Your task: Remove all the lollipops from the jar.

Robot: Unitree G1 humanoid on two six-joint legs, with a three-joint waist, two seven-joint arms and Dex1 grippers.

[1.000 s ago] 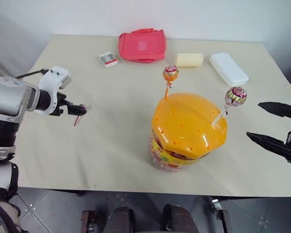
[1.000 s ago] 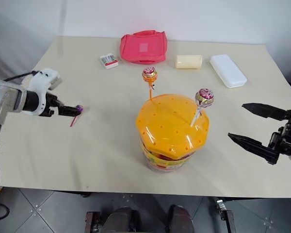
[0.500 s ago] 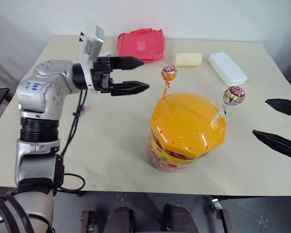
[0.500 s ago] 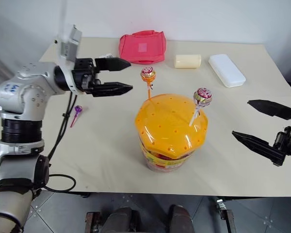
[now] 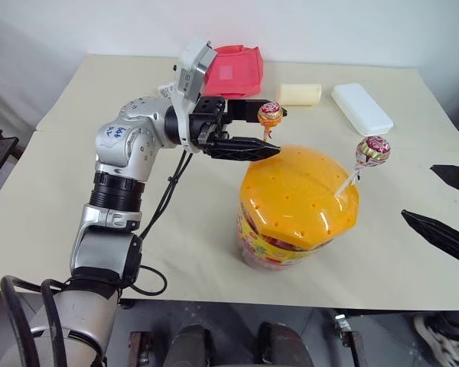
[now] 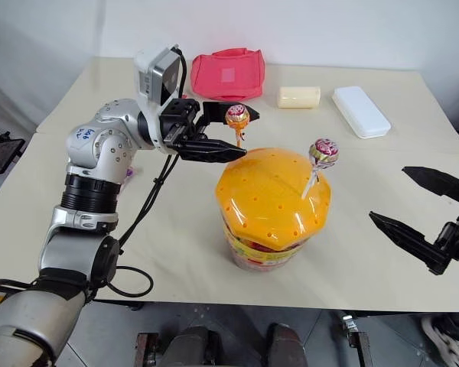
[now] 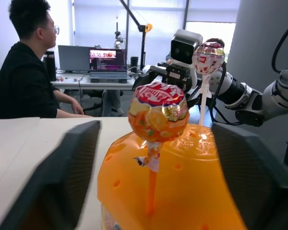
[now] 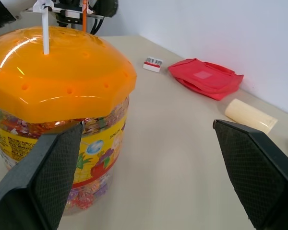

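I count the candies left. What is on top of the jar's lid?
Two lollipops stand in the lid: orange-stick, white-stick. The lid hides the stick ends.

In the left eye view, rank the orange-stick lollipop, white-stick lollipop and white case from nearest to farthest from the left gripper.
1. Orange-stick lollipop, between the left gripper fingers.
2. White-stick lollipop, on the jar lid's right.
3. White case, far right on the table.
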